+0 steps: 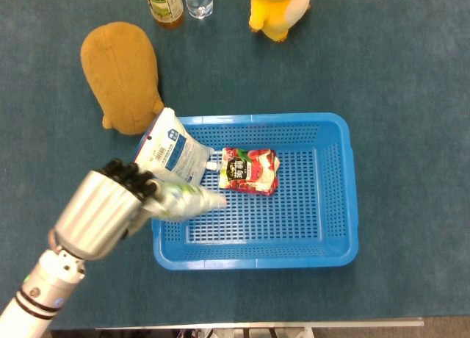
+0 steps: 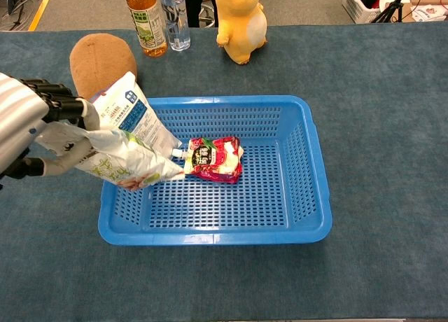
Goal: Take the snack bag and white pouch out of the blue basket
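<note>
My left hand [image 1: 105, 211] [image 2: 26, 128] grips a pale green and white snack bag [image 1: 188, 200] [image 2: 123, 162] and holds it raised over the left rim of the blue basket [image 1: 254, 263] [image 2: 210, 235]. The bag's tip points into the basket. A white pouch [image 1: 170, 153] [image 2: 130, 113] with a blue label leans on the basket's back left corner, just behind the hand. A red pouch [image 1: 250, 170] [image 2: 214, 158] lies flat inside the basket. My right hand shows in neither view.
A brown plush [image 1: 122, 75] lies on the blue cloth beyond the basket's left corner. Two bottles [image 1: 164, 3] and a yellow toy [image 1: 279, 10] stand at the table's far edge.
</note>
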Robot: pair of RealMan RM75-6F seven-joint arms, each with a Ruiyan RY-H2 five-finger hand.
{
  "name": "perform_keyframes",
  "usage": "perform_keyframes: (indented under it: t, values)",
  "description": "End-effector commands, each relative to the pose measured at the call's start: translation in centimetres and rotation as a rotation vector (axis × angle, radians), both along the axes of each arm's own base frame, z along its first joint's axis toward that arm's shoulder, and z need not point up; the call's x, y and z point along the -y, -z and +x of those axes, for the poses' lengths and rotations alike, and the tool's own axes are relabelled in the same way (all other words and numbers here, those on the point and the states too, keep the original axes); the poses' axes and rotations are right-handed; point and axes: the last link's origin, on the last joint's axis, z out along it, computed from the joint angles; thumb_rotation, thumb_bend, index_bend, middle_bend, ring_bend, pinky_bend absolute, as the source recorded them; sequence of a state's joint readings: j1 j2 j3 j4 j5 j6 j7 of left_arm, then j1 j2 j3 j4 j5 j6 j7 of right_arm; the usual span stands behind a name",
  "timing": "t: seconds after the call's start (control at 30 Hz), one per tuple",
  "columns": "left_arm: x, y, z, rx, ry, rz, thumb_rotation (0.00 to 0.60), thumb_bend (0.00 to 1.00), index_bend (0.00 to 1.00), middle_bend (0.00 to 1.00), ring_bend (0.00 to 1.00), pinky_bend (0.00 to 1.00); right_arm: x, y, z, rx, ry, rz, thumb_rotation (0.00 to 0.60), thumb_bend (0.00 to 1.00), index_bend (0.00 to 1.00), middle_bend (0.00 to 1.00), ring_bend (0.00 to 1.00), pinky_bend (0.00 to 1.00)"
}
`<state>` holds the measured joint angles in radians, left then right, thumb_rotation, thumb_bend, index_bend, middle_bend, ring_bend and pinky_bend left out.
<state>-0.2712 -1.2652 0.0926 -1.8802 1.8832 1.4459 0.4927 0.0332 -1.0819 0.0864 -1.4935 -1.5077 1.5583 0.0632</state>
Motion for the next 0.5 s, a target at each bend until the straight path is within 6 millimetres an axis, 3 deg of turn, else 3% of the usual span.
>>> perform_keyframes:
  t: [0.03,0.5]
  values:
    - [-0.3,-2.9,-0.8,-0.146,-0.132,0.108,0.6,0.47,0.81,0.85,0.5,0.54,0.1,0.1,0.2,-0.001,-0.006,0.002,0.6,0.08,0.25,0.32,0.28,0.46]
    - [0.4,-5.1,-4.2,-0.402,-0.385,0.14,0.6,0.48,0.8,0.85,0.5,0.54,0.5,0.5,0.5,-0.008,-0.009,0.014,0.6,0.08,0.25,0.32,0.28,0.46]
